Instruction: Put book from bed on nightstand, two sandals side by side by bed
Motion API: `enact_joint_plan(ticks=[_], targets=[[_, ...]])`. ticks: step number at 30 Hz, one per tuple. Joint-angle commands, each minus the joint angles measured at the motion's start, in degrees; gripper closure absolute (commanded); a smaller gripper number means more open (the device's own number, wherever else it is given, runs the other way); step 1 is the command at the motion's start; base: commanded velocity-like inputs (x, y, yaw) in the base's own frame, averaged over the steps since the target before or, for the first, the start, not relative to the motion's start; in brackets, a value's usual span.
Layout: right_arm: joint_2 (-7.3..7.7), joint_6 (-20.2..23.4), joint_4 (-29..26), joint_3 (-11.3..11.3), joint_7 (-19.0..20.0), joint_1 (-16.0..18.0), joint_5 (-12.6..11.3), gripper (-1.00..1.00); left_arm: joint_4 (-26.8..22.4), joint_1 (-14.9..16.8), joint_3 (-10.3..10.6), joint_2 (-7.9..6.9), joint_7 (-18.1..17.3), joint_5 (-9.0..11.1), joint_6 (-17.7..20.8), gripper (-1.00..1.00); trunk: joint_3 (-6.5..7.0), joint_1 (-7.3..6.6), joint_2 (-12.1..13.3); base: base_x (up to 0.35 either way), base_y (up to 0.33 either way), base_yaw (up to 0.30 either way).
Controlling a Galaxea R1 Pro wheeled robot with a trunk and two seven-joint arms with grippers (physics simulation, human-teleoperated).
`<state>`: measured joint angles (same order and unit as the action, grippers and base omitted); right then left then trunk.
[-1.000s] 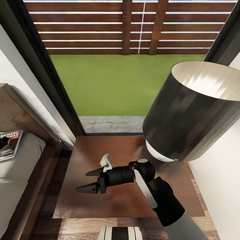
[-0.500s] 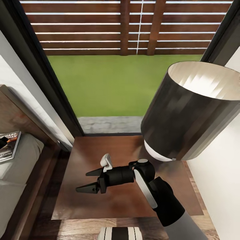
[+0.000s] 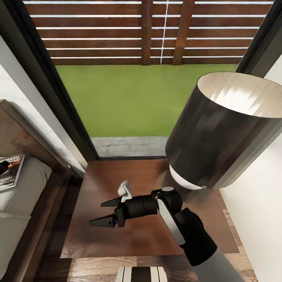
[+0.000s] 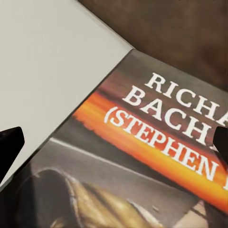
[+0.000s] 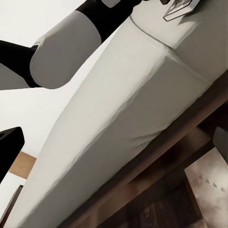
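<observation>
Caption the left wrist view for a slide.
Open left gripper poised over the book lying at the mattress edge.

One book (image 3: 9, 171) is counted, lying on one bed (image 3: 23, 196). One nightstand (image 3: 145, 235) is present beside the bed, with one lamp (image 3: 223, 133) above its far corner. One window (image 3: 137, 70) is counted, through which one slatted fence (image 3: 149, 31) is seen. Two grippers are counted: the right gripper (image 3: 103, 213) over the nightstand and the left gripper (image 4: 114, 142) over the book. Each gripper carries two fingers.
</observation>
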<state>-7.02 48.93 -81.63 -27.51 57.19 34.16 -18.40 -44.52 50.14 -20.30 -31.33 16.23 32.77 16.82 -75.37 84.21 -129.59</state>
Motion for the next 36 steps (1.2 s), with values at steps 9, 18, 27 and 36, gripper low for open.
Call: enact_joint_plan(ticks=[9,18,27,36], targets=[[-0.01,0.3,0.0,0.0,0.0,0.0,-0.1,-1.0,0.0,0.0,0.1,0.26,0.1,1.9,0.1,-1.0,-0.04,0.0,0.0,0.0,0.0,0.0],[-0.01,0.3,0.0,0.0,0.0,0.0,-0.1,-1.0,0.0,-0.1,0.1,0.22,0.1,1.9,0.1,-1.0,-0.04,0.0,0.0,0.0,0.0,0.0],[-0.01,0.3,0.0,0.0,0.0,0.0,-0.1,-1.0,0.0,-0.1,0.1,0.25,0.1,1.8,0.1,-1.0,-0.04,0.0,0.0,0.0,0.0,0.0],[-0.01,0.3,0.0,0.0,0.0,0.0,-0.1,-1.0,0.0,-0.1,0.1,0.24,0.1,1.9,0.0,-1.0,-0.04,0.0,0.0,-0.097,0.0,0.0]])
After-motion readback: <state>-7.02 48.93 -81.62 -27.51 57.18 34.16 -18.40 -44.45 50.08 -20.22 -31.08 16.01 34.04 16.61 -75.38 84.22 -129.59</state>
